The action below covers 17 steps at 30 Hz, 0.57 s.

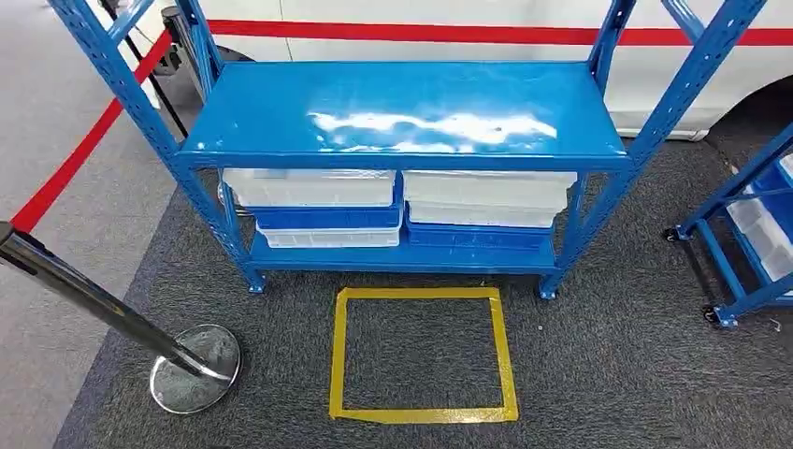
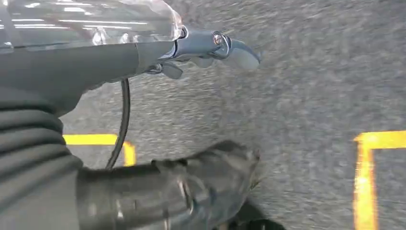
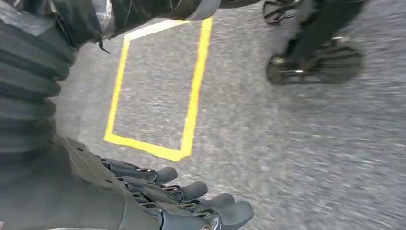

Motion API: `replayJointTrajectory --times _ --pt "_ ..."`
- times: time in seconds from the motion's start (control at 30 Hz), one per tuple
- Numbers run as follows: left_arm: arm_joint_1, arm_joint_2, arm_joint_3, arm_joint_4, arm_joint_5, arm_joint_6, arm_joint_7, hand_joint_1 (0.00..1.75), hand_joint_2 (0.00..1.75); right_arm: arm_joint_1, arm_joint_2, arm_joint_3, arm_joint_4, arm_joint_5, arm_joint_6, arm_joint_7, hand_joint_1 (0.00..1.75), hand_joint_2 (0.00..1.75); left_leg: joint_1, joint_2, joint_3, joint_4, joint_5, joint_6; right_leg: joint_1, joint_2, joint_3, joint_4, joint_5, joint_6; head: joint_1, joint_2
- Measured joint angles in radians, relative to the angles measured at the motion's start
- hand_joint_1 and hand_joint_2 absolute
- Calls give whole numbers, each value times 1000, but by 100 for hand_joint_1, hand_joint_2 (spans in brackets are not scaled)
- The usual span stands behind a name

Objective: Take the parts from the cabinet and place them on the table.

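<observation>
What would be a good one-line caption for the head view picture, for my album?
Blue rack with stacked white and blue bins below, facing a yellow tape square on grey carpet.

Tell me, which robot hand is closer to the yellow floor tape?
Right, probably. The right hand hangs right beside a yellow tape corner; bare carpet separates the left hand from the tape.

You'll find nothing to read here: no text, label, brand or number shows on the blue cabinet (image 1: pixel 402 112), its bins (image 1: pixel 313 187) or the carpet (image 1: pixel 608 374).
</observation>
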Motion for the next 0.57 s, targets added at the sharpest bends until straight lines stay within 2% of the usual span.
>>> replayJointTrajectory --times 0.03,0.07,0.1,0.13,0.33,0.57 --pt "12 3 -14 7 21 -7 9 0 0 -5 -6 14 -16 -17 4 0 0 0 8 1 39 -81 31 -9 0 2 -2 8 -5 6 0 0" --pt "21 3 -29 14 42 -15 17 0 0 -10 -14 28 -29 -33 8 0 0 0 3 -2 47 -106 3 -17 6 5 -7 17 -11 13 0 0" --pt "31 5 -47 18 67 -23 26 0 0 -16 -16 45 -40 -51 15 2 0 0 3 -6 48 -105 21 18 10 7 -12 22 -14 18 3 0" --pt "42 7 -65 19 90 -29 36 0 0 -17 -26 62 -49 -70 15 2 0 0 1 -6 48 -105 15 15 12 8 -11 19 -13 19 2 0" --pt "53 37 -163 6 229 -74 88 0 0 9 -45 158 -57 -177 40 17 0 0 -8 -7 48 -105 13 22 6 8 -4 10 -8 27 2 0" --pt "50 66 -270 -36 381 -125 148 0 0 57 -64 260 -57 -296 69 22 0 0 -9 -6 48 -104 11 25 5 9 -5 9 -8 30 2 0"
